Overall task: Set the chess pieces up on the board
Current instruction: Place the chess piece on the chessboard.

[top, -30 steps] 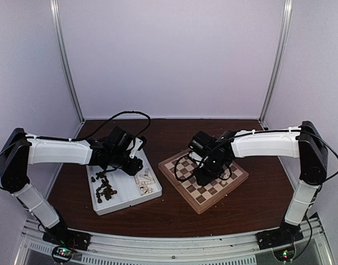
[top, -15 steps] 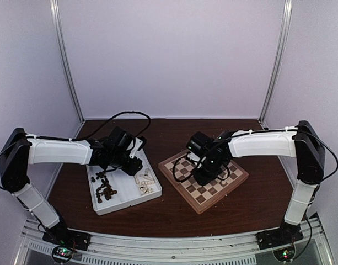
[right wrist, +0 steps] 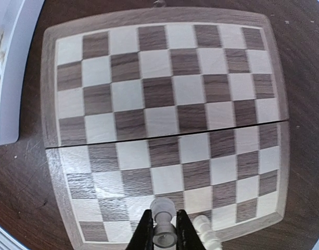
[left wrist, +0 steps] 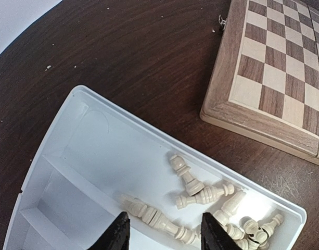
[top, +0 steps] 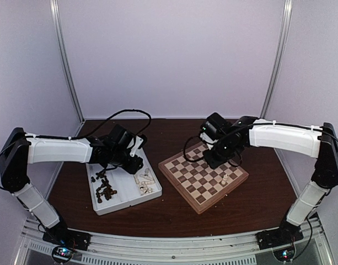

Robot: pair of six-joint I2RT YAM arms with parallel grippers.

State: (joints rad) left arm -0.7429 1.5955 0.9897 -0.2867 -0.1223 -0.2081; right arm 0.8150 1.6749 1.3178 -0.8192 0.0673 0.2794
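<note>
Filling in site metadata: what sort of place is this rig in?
Probably a lab test booth: plain white walls, metal corner posts, the left arm and right arm bolted to a metal rail, and staged props, a board and a tray of chess pieces.

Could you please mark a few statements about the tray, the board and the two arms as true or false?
1. The left gripper hangs with open jaws over cream pieces in the tray. True.
2. Dark pieces stand on the board. False: they lie in the tray, and the board shows only cream ones.
3. The tray lies on the left arm's side of the board. True.
4. The right gripper reaches into the tray. False: it is above the board.
</note>
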